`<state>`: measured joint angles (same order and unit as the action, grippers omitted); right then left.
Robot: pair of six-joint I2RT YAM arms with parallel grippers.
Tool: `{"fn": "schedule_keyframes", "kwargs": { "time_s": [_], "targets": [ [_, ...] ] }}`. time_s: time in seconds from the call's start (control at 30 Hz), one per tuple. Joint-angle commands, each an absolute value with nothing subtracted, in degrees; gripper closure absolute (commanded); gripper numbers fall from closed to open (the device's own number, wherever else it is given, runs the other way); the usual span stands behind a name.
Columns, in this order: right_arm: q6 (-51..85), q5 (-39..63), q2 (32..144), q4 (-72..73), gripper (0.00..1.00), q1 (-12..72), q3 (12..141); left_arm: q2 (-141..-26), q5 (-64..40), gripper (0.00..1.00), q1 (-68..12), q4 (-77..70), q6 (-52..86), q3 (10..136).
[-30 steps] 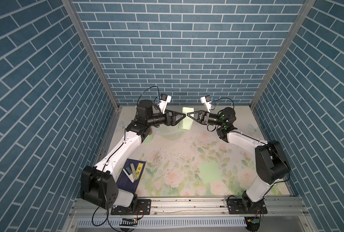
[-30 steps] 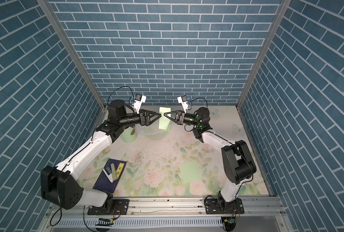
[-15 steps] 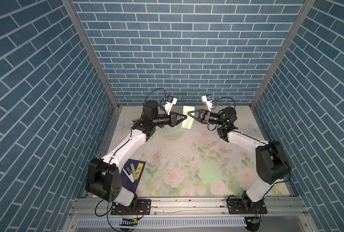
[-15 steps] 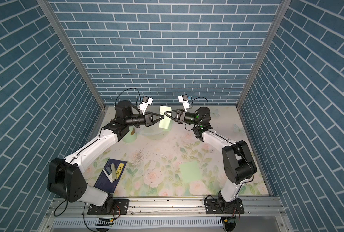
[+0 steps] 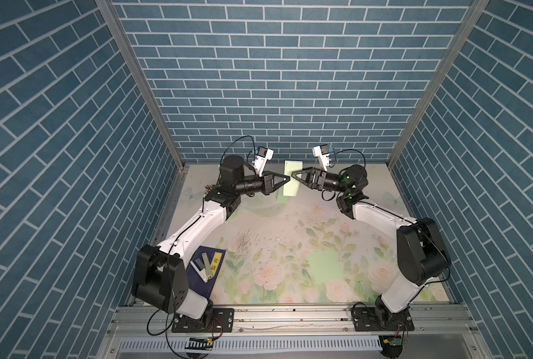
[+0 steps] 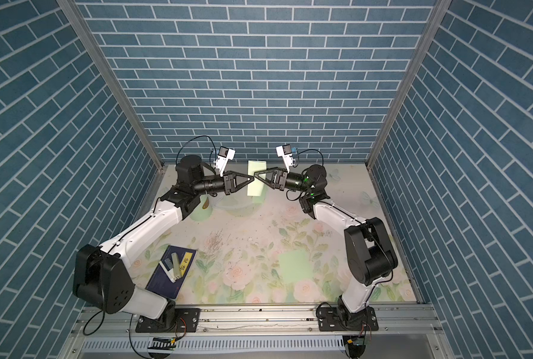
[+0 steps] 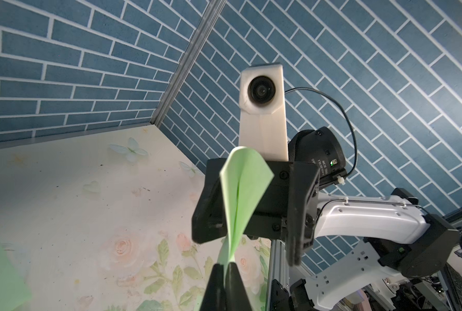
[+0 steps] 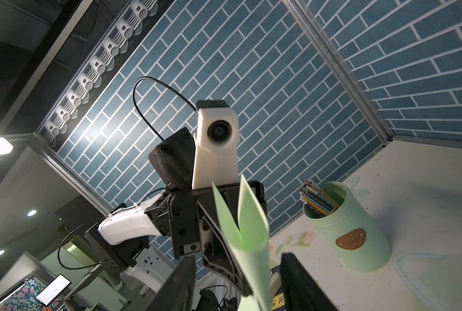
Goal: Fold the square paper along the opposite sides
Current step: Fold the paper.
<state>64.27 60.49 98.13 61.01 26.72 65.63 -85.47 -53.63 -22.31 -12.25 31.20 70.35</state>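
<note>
A light green paper, doubled over, hangs upright in the air at the back of the table. My left gripper reaches in from the left and is shut on the paper's edge. In the left wrist view its tips pinch the two green layers together. My right gripper faces it from the right and is open. In the right wrist view its fingers stand apart on either side of the paper without touching it.
Another green sheet lies flat on the floral table at front right. A dark blue book with small items on it lies at front left. A mint pencil cup stands under the left arm.
The left arm swung in toward the paper and its gripper closed on it. The right gripper, which was shut on the paper, has opened.
</note>
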Motion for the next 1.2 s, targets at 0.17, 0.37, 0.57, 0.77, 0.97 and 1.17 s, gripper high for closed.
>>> {"fn": "schedule_keyframes", "kwargs": {
  "time_s": [0.17,0.37,0.57,0.77,0.97,1.17],
  "targets": [
    [64.77,61.04,94.33,65.89,0.36,28.29,60.47,-83.13,-52.73,1.00,-21.64,-16.85,33.33,69.78],
    [69.79,62.12,94.30,73.73,0.66,28.30,58.18,-83.34,-52.58,1.00,-21.01,-16.74,33.40,69.61],
    [71.63,62.80,94.32,76.62,0.86,28.13,56.62,-82.83,-52.65,1.00,-20.48,-16.27,33.23,69.39],
    [71.68,62.84,94.04,76.31,0.90,27.78,55.89,-82.58,-52.73,1.00,-20.39,-15.90,33.13,69.52],
    [71.59,62.67,94.04,75.81,0.54,27.52,57.15,-82.19,-53.99,1.00,-20.39,-16.25,33.44,69.22],
    [70.66,60.41,95.97,72.82,0.37,26.50,62.71,-80.55,-54.75,1.00,-20.73,-16.87,33.57,67.24]
  ]
}}
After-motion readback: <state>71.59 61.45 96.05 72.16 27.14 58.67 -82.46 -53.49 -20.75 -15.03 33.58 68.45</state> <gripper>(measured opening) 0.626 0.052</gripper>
